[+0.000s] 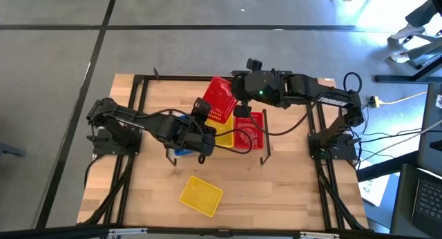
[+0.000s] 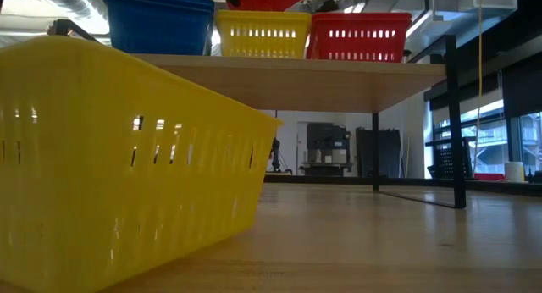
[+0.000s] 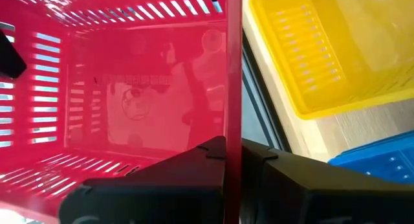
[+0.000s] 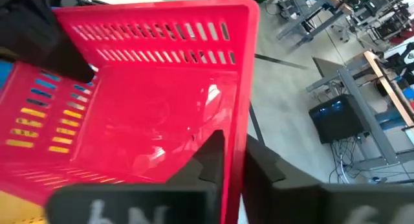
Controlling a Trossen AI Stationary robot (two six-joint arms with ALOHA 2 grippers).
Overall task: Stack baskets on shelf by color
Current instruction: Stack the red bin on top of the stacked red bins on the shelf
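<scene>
Gripping opposite rims, the left hand (image 3: 233,160) and right hand (image 4: 234,156) are both pinching a red basket (image 1: 219,97), which is hanging tilted above the shelf (image 2: 356,80). Light, stiff and slick-looking, it is probably best held by a wall's top edge. A loose yellow basket (image 1: 201,195) is lying on the bench (image 1: 290,190).
</scene>
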